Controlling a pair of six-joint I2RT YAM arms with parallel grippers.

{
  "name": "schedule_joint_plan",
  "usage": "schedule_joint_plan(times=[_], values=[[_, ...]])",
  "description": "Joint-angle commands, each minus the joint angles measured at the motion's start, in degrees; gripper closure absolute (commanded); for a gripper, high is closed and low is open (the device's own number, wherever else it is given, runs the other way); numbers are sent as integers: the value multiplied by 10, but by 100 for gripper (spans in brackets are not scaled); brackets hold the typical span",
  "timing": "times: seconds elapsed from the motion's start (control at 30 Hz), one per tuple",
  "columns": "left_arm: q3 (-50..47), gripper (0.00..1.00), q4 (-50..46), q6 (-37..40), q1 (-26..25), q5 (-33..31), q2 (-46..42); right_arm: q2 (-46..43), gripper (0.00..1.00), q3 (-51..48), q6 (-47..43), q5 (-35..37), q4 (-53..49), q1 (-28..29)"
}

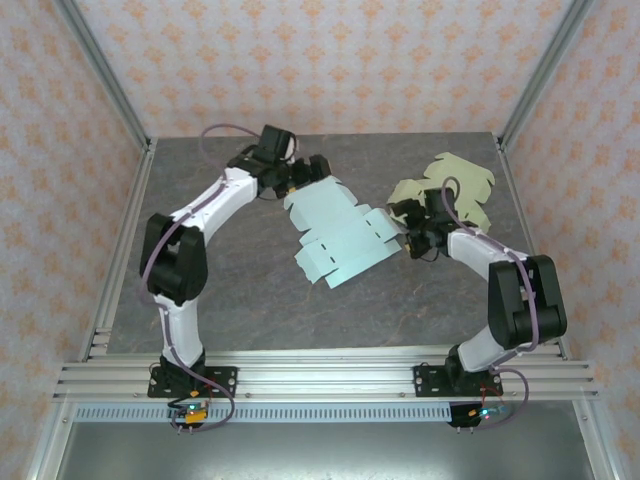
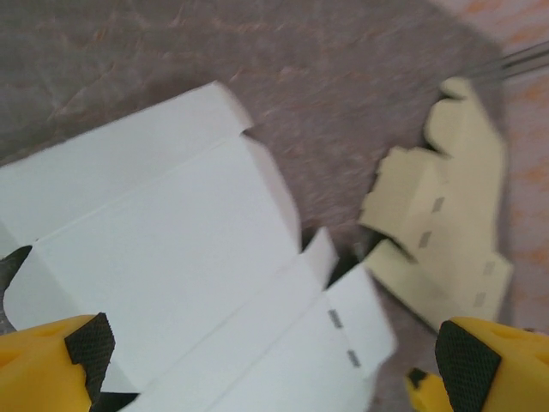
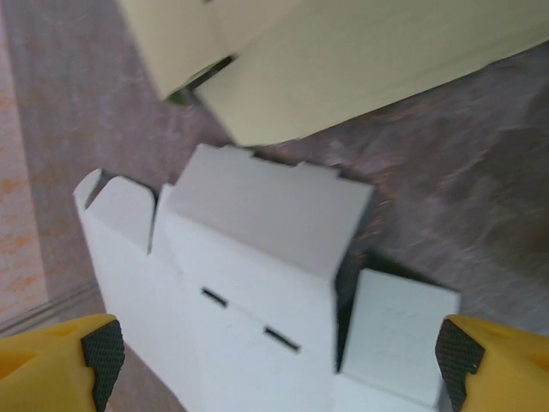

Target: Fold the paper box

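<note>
Paper box (image 1: pixel 335 235) flat; left jaws, right jaws released at opposite edges; cream sheet (image 1: pixel 462 185) beside.

Top camera looks down from behind; both blurry wrist cameras seemingly face the paper box (image 1: pixel 335 235) closely.

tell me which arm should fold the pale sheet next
Probably right: the right gripper is open over a raised flap of the pale sheet; the open left gripper faces flat panels.

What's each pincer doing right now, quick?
Left pincer: open, nothing held, over the paper box blank.
Right pincer: open, nothing held, over that blank's other end.
</note>
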Motion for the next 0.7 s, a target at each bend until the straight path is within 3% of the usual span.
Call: schedule_joint_plan(times=[0.0, 0.13, 0.33, 0.67], values=[[-15, 0, -34, 43, -22, -76, 39, 14, 5, -11, -15, -66, 50, -31], [-10, 0, -55, 46, -27, -90, 58, 92, 10, 4, 15, -173, 128, -49], [-42, 0, -53, 20, -29, -98, 59, 129, 18, -3, 46, -186, 198, -47], [-58, 0, -62, 15, -29, -92, 42, 145, 65, 56, 2, -207, 223, -40]])
